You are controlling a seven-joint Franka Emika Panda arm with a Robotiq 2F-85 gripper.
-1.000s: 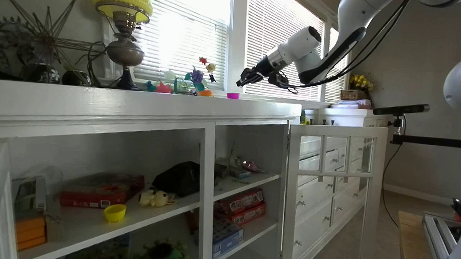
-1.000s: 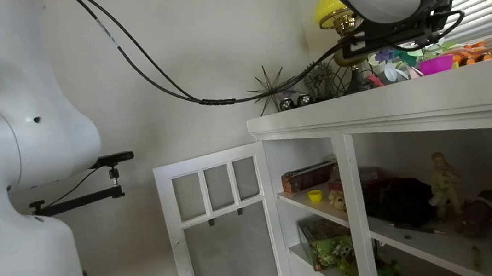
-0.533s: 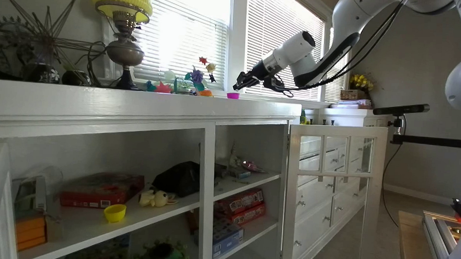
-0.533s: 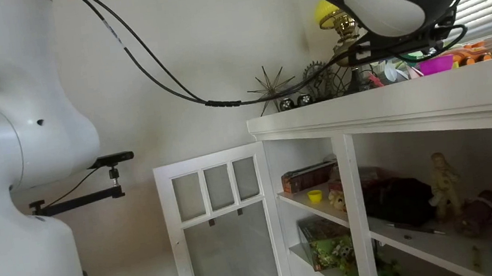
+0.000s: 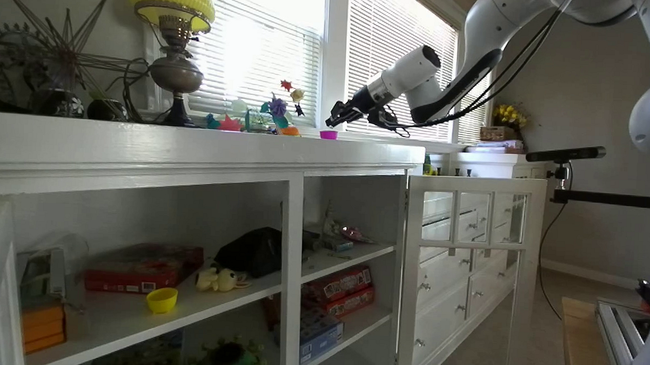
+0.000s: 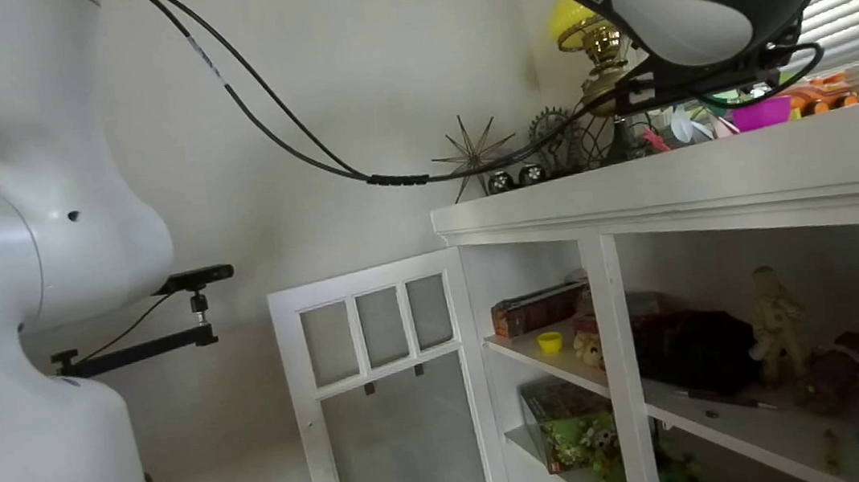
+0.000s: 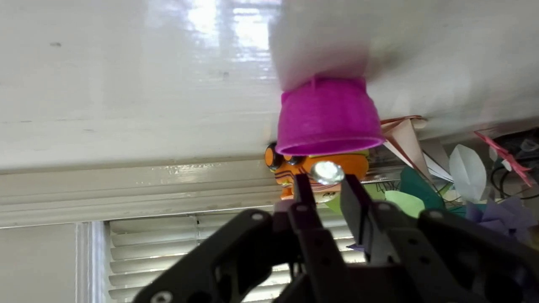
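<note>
Between the fingertips of my gripper (image 7: pixel 326 179) sits a small clear, shiny gem (image 7: pixel 327 171), touched on both sides. A magenta cup (image 7: pixel 330 115) stands upright on the white cabinet top, its rim facing the gripper in the upside-down wrist view. In an exterior view my gripper (image 5: pixel 330 122) tilts down just above the cup (image 5: pixel 328 134), apart from it. In an exterior view the arm hides most of the gripper, while the cup (image 6: pixel 761 113) shows beneath it. An orange striped toy (image 7: pixel 349 165) lies behind the cup.
Paper flowers (image 5: pixel 278 106) and a yellow-shaded lamp (image 5: pixel 177 74) share the cabinet top (image 5: pixel 196 145). Window blinds (image 5: pixel 402 66) rise behind the arm. Below, open shelves hold a yellow cup (image 5: pixel 162 300), boxes and toys. A glass-paned door (image 5: pixel 474 245) stands swung open.
Over the last second my gripper has come down and moved slightly toward the lamp side, nearer the magenta cup. Movement in the latest half second is small. The cup has not moved.
</note>
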